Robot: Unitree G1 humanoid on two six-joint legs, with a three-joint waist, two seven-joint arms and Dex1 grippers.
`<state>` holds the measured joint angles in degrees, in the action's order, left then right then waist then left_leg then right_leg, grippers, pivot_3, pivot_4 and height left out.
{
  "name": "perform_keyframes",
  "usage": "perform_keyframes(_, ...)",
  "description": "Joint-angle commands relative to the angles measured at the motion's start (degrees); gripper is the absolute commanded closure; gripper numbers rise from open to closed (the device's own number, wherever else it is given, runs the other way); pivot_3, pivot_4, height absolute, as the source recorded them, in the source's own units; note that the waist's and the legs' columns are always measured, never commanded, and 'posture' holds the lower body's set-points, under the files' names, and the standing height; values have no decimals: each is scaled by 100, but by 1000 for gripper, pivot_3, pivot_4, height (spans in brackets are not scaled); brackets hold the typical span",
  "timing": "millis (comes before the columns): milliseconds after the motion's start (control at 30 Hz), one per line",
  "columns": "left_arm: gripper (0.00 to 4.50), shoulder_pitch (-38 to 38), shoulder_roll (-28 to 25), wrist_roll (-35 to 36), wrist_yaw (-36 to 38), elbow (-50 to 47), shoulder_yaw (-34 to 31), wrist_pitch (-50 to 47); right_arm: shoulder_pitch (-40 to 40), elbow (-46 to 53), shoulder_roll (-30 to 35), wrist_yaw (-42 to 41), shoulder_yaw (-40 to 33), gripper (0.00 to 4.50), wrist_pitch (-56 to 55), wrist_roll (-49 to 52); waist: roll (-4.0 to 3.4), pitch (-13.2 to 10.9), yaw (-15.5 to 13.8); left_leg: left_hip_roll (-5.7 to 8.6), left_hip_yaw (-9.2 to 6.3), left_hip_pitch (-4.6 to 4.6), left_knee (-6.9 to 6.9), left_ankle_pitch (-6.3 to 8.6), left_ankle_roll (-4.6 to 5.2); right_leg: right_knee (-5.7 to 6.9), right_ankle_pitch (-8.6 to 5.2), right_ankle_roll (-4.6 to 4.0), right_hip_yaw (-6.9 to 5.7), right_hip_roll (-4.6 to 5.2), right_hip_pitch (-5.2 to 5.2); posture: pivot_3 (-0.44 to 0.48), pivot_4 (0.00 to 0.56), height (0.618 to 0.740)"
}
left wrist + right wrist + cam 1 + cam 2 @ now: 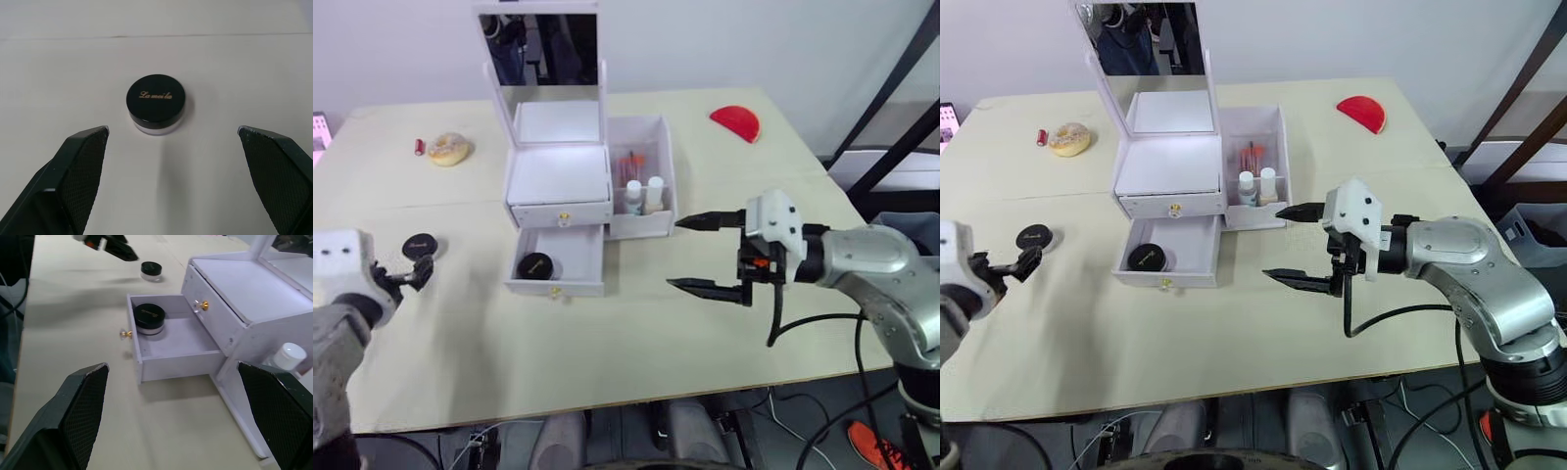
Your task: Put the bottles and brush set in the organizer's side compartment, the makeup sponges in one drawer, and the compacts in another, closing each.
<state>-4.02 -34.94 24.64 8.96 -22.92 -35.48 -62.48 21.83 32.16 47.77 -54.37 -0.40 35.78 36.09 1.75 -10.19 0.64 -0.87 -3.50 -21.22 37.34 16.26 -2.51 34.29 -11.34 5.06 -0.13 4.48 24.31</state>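
Observation:
The white organizer (558, 174) stands mid-table with its mirror lid up. Its side compartment (643, 227) holds two white-capped bottles (633, 196) and the red-handled brush set (631, 162). The upper drawer (560, 213) is shut. The lower drawer (558, 287) is pulled out, with one black compact (535, 264) inside. A second black compact (156, 100) sits on the table to the left. My left gripper (419, 272) is open just in front of it, not touching. To the right of the organizer, my right gripper (674, 255) is open and empty.
A pale ring-shaped piece (448, 148) and a small red tube (419, 147) lie at the back left. A red half-round piece (736, 121) lies at the back right. The table's front edge (607, 401) is near.

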Motion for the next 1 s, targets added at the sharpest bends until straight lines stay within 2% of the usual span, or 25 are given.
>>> perform_keyframes(33, 46, -411, -273, -347, -76, 713, 337, 135, 110, 189, -27, 84, -71, 0, -15, 41, 0, 0, 12, 0, 1, 0, -1, 0, 0, 0, 0, 0, 0, 0, 0, 0, 150, 739)
perform_keyframes(167, 46, -981, -498, -664, 29, 1792, 861, 589, 113, 242, -41, 164, -78, 0, 33, 58, 0, 0, 7, 0, 2, -2, -5, 0, 0, -4, 0, 0, 0, 0, 3, 0, 150, 739)
perform_keyframes(367, 46, -1686, -428, -862, 262, 3006, 1303, 1227, 84, 395, -65, 312, -110, 0, 158, 129, 3, 1, -6, 1, 1, -6, -4, 0, -1, -6, 1, 2, 0, 3, 3, 0, 150, 739)
perform_keyframes(633, 46, -1999, -364, -1074, 261, 3931, 1468, 1596, 70, 524, -66, 468, -145, 0, 286, 211, 2, 1, -3, 1, 2, -3, -5, -1, -1, -2, 2, 3, -1, 5, 3, 0, 150, 739)
perform_keyframes(800, 46, -1965, -336, -1044, 358, 3990, 1482, 1689, 47, 558, -46, 515, -162, 0, 336, 237, 1, 2, -1, 1, 2, 5, -4, -3, -3, 6, 3, 2, 0, 5, 1, 0, 150, 739)
perform_keyframes(900, 856, -1953, -318, -1033, 372, 3931, 1491, 1677, 56, 557, -44, 520, -160, 0, 352, 242, 1, 2, 0, 1, 2, 6, -4, -4, -4, 8, 4, 2, 0, 5, 2, 0, 150, 739)
perform_keyframes(967, 1799, -1952, -303, -1021, 370, 3858, 1485, 1634, 66, 554, -43, 520, -155, 0, 357, 246, 1, 2, 6, 1, 2, 6, -4, -4, -5, 7, 4, 2, 0, 5, 1, 0, 150, 739)
perform_keyframes(1000, 1811, -1956, -296, -1016, 357, 3825, 1476, 1605, 74, 549, -43, 520, -148, 0, 354, 241, 0, 2, 5, 1, 2, 6, -4, -4, -5, 7, 4, 2, 0, 5, 1, 0, 150, 739)
